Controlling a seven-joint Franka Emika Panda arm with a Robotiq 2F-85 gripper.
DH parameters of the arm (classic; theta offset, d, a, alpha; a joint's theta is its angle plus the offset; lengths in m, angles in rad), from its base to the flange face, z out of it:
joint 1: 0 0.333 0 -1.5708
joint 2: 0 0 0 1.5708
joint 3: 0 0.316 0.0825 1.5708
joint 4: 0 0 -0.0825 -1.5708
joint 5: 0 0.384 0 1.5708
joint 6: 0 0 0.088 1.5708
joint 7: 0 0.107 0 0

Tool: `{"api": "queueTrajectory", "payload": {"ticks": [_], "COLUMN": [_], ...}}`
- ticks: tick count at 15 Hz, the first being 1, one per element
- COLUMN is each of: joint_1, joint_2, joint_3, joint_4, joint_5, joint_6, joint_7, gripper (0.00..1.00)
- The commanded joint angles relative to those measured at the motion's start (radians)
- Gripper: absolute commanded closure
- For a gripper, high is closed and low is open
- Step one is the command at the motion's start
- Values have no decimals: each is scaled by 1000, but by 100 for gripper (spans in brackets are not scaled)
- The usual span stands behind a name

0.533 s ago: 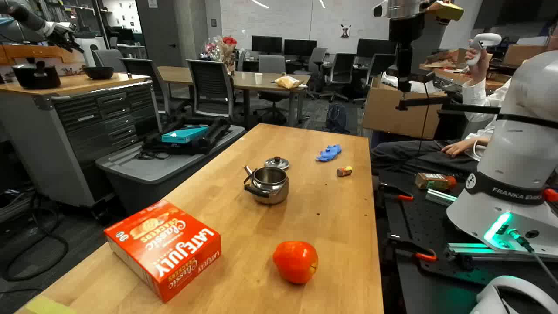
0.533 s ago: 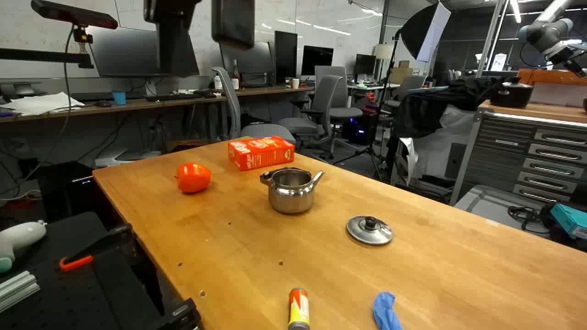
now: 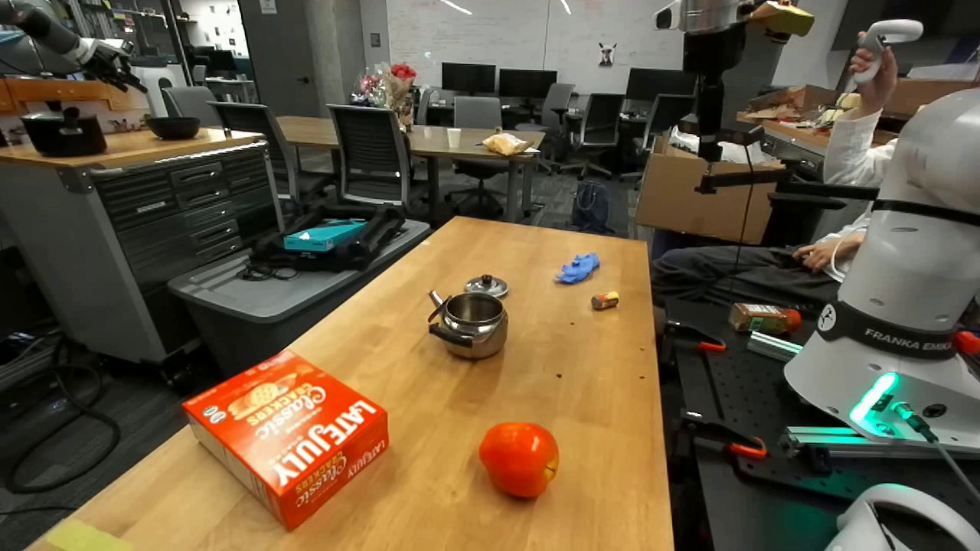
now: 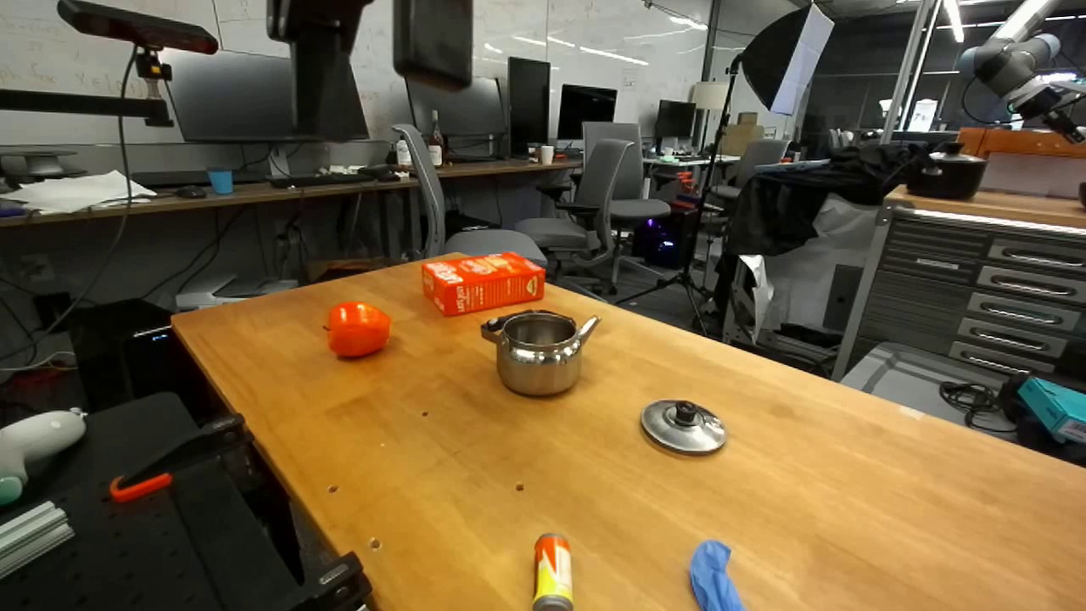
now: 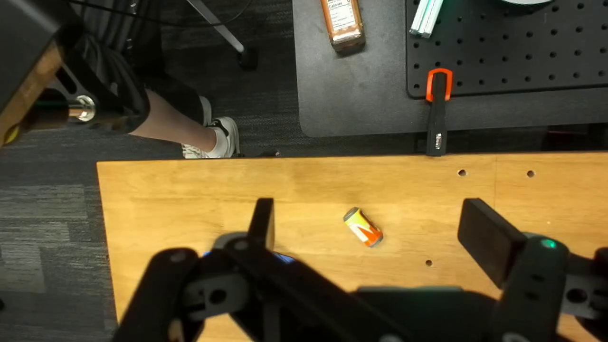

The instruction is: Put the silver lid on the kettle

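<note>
We judge the task to be at its first step: reaching for the lid, with the grasp not yet made. The silver lid (image 4: 684,433) lies knob up on the tabletop (image 4: 458,484), near the open-topped kettle (image 4: 540,363) but apart from it. In the wrist view the end effector (image 5: 375,229) has its fingers spread wide and holds nothing; the small can (image 5: 363,228) seen in that gap lies on the wood below.

Next we would bring the end effector across to the lid, set the fingers either side of the black knob (image 4: 685,413), come down and close on it. A level lift and a carry to above the kettle's mouth should follow. The black handle (image 3: 452,334) looks folded down at one side, which should leave us room from above.

Neither lid nor kettle shows in the wrist view, where the end effector's own body blocks much of the lower part; the blue glove (image 3: 578,268) is only a scrap of colour there. In that same exterior view the kettle hides the lid's near edge. We cannot make out the bottom inside the kettle.
</note>
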Motion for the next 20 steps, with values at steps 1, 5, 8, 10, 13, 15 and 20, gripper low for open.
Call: {"api": "queueTrajectory", "payload": {"ticks": [1, 5, 8, 10, 13, 15, 20], "joint_1": [22, 22, 22, 22, 22, 28, 71], "joint_2": [-2, -2, -2, -2, -2, -7, -2], "joint_3": [-18, -18, -18, -18, -18, -26, -24], "joint_4": [2, 2, 2, 2, 2, -5, -8], "joint_5": [-11, -11, -11, -11, -11, -8, 46], "joint_6": [-7, -7, -7, -7, -7, 19, 176], "joint_7": [12, 12, 12, 12, 12, 3, 24], "gripper": [0, 0, 0, 0, 0, 0, 0]}}
